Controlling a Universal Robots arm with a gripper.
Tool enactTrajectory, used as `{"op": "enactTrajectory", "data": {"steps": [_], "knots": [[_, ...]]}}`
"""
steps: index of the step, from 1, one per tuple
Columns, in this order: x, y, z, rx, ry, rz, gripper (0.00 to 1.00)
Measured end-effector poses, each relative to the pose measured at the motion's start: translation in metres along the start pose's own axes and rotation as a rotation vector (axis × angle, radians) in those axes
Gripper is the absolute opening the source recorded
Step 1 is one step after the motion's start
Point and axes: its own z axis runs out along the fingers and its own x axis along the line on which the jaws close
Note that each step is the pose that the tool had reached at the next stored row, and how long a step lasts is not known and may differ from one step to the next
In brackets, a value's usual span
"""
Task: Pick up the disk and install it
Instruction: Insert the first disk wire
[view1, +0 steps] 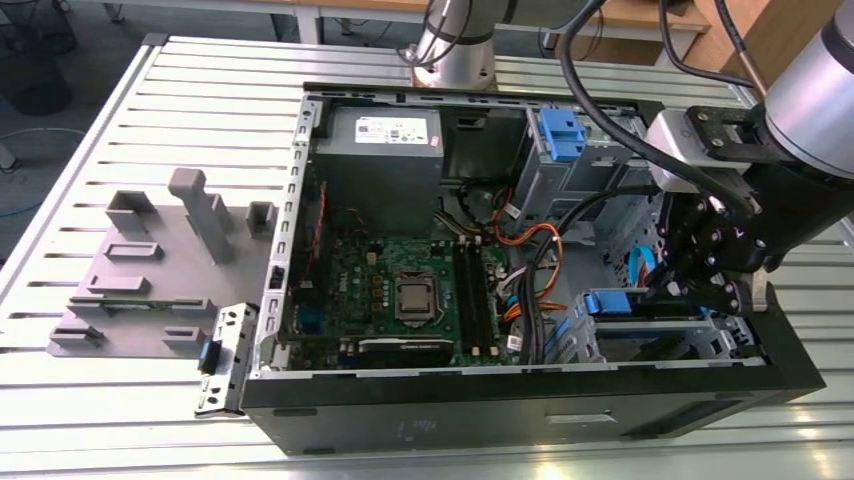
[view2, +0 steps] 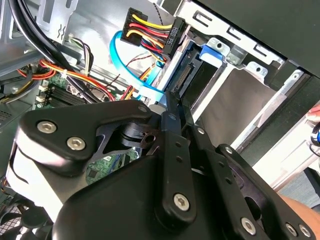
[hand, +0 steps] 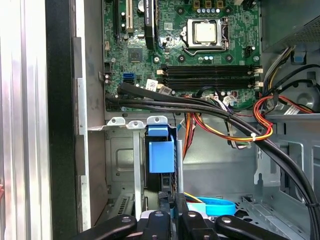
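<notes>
The disk (view1: 611, 302) stands on edge inside the drive cage (view1: 641, 345) at the case's front corner, on the exterior view's right. Its blue plastic rail end (hand: 161, 154) faces the motherboard. In the second wrist view the disk's connector end (view2: 186, 74) sits between blue side rails. My gripper (view1: 681, 290) reaches down into the cage. Its two black fingers (view2: 175, 107) lie close together, and the tips rest against the disk's connector end. The gripper (hand: 171, 199) is shut, and I see nothing between the fingers.
A blue data cable (view2: 125, 65) and a wired power plug (view2: 150, 30) hang just beside the fingers. Thick black cables (hand: 200, 106) cross above the cage. The motherboard (view1: 400, 290), a grey power supply (view1: 380, 135) and a blue latch (view1: 558, 135) fill the case. A grey fixture (view1: 147, 260) lies on the slatted table.
</notes>
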Motion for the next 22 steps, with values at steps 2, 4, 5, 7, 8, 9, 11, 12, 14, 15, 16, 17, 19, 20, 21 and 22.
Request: {"op": "enactTrajectory", "data": {"steps": [2,4,5,7,8,9,11,12,14,15,16,17,19,20,21,22], "knots": [[0.0,0.0,0.0001,0.0,0.0,0.0,0.16],[0.0,0.0,0.0011,0.0,-0.0004,0.0,0.16],[0.0,0.0,0.0012,0.0,-0.0002,0.0,0.16],[0.0,0.0,0.0012,0.0,-0.0001,0.0,0.16],[0.0,0.0,0.0012,0.0,-0.0001,0.0,0.16],[0.0,0.0,0.0012,0.0,-0.0001,0.0,0.16],[0.0,0.0,0.0019,0.0001,-0.0005,0.0,0.16],[0.0001,0.0,0.0028,0.0,-0.0006,0.0,0.16],[0.0001,0.0,0.0038,0.0,0.0,0.0,0.16],[0.0001,0.0,0.0039,0.0,0.0,0.0,0.16],[0.0001,0.0,0.0039,0.0,0.0001,0.0,0.16],[0.0001,0.0,0.0039,0.0,0.0001,0.0,0.16],[0.0002,0.0,0.005,0.0,-0.0004,0.0,0.16],[0.0002,0.0,0.0053,0.0,-0.0001,0.0,0.16],[0.0002,0.0,0.0053,0.0001,-0.0001,0.0,0.16],[0.0002,0.0,0.0053,0.0,0.0,0.0,0.16]]}}
